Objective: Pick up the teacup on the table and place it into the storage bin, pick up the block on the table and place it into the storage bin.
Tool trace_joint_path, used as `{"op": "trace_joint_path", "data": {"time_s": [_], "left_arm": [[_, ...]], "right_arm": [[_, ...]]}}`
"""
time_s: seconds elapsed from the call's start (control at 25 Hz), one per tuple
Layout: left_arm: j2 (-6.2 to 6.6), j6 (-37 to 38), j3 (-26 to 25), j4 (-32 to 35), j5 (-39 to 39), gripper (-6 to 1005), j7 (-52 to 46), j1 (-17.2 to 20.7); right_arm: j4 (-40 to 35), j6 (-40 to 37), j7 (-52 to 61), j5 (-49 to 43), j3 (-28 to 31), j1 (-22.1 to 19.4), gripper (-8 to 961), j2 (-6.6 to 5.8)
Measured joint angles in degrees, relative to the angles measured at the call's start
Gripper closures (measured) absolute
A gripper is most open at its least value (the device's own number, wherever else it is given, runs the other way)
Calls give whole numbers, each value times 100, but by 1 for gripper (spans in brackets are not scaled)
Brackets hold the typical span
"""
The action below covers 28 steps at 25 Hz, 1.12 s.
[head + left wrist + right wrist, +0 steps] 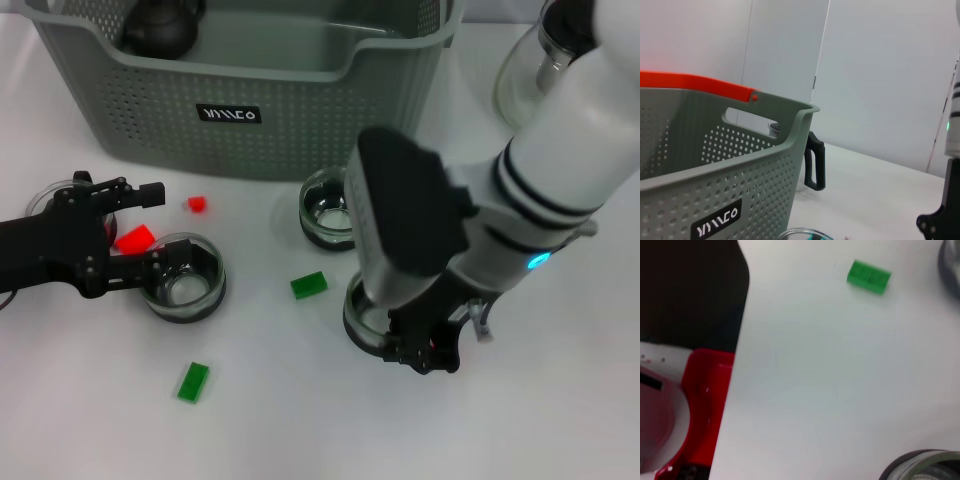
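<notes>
Glass, small, light, slick and brittle: the nearest teacup (375, 318) sits under the right gripper (425, 345), jaws unreadable, wanting a rim pinch; the left gripper (150, 232) gapes above another cup (185, 280); the bin (250, 110) stands far.

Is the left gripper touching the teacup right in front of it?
Not touching. In the head view the left gripper has its lower finger above the rim of the teacup, no table showing between them; the upper finger is clear of it.
</notes>
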Motion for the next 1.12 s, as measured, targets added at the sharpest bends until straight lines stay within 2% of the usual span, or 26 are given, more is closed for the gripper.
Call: {"op": "trace_joint_path", "data": {"time_s": [0.08,0.2,0.4,0.56,0.72,0.84,1.04,1.12], "left_arm": [[0,-2,1,0,0,172,0,1],[0,-15,-2,0,0,171,0,2],[0,-187,-14,0,-9,171,0,11],[-2,-289,-17,0,-12,172,0,9],[-32,-404,-16,-1,-18,172,0,-48],[-64,-482,-23,-6,-51,172,0,-88],[-85,-541,-140,-89,-167,171,-2,-85],[-87,-543,-172,-131,-176,171,-1,-57]], "right_arm": [[-235,-269,-127,105,339,-56,898,-20],[-625,-753,-507,548,1270,-186,898,-52],[-930,-1619,-1247,1943,3389,-360,898,-69],[-912,-1655,-1645,3271,4488,-559,898,-68],[-896,-581,-1645,4201,4627,-718,898,-60],[-869,725,-988,3996,4268,-512,897,-69],[-211,2208,104,2444,3745,512,897,-62],[646,2658,418,1727,3648,1194,897,-65]]}}
